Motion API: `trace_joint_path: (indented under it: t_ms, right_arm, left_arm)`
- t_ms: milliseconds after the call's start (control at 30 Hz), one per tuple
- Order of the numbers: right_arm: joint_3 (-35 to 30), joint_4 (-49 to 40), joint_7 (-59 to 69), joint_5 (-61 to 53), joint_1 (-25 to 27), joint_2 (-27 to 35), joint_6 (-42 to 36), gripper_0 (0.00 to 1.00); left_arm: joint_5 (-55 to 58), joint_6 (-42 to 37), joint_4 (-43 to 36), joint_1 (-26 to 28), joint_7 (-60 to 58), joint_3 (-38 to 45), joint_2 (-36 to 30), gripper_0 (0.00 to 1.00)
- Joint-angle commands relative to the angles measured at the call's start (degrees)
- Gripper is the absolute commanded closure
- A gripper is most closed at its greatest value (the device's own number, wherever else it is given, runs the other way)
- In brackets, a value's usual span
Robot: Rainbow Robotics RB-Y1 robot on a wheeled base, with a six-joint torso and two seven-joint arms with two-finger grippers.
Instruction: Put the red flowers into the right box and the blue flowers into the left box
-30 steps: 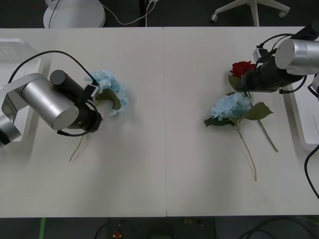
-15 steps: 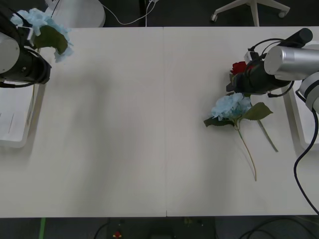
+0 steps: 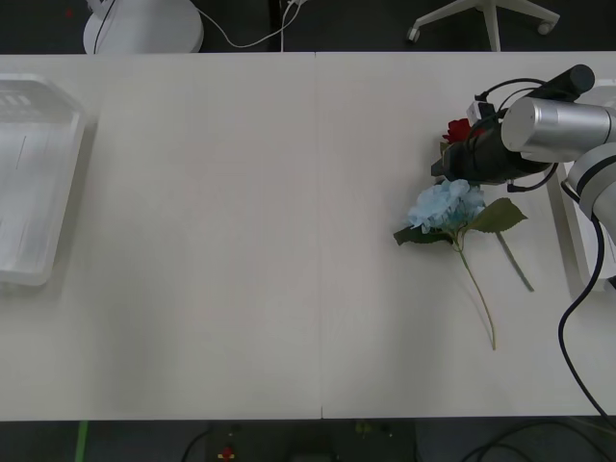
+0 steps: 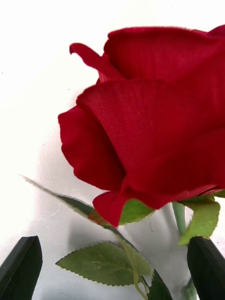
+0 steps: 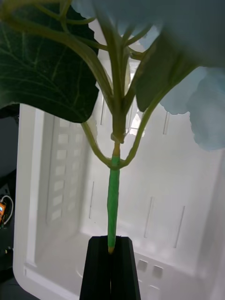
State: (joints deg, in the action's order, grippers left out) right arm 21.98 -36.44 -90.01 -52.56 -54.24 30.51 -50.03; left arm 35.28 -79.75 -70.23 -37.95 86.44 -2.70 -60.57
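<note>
A red rose (image 3: 458,129) lies at the table's right, its bloom large in the right wrist view (image 4: 154,126). My right gripper (image 3: 452,159) hangs low over it, open, with its black fingers (image 4: 21,267) either side of the leaves and stem. A blue flower (image 3: 448,204) lies just in front of the rose. Another blue flower (image 5: 113,187) hangs by its green stem in my shut left gripper (image 5: 111,267), above the left box (image 5: 164,211). In the front view the left box (image 3: 29,183) stands at the table's left edge, and part of the right box (image 3: 570,241) at the right edge.
The lying blue flower's long stem (image 3: 479,294) points toward the table's front edge. A second thin stem (image 3: 516,262) lies beside it. A chair base (image 3: 486,19) and a white round stand (image 3: 144,24) are on the floor beyond the table.
My left arm carried its blue flower leftward off the table's middle and out of the front view, over the left box. The right gripper crept closer onto the rose.
</note>
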Motion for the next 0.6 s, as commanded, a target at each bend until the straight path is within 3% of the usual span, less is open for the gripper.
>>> trace_joint_path:
  t_ms: [33,233,467,600]
  right_arm:
    - [0.35,0.32,-0.95,1.14,-3.42,-0.62,1.25,0.11]
    - [0.26,0.67,-1.04,2.37,-3.33,0.17,1.78,0.11]
    - [0.35,0.85,-1.13,3.25,-3.42,0.70,1.78,0.11]
    - [0.35,1.90,-1.39,3.69,-3.42,0.52,1.78,0.11]
  left_arm:
    - [1.98,7.07,7.74,-2.13,8.04,0.86,-3.59,1.00]
    - [1.89,13.57,16.45,-2.22,15.42,-0.02,-2.98,1.00]
    - [1.81,25.08,20.49,-2.13,15.95,-8.11,-0.60,1.00]
    - [1.63,27.90,21.72,-2.13,15.68,-11.62,0.10,1.00]
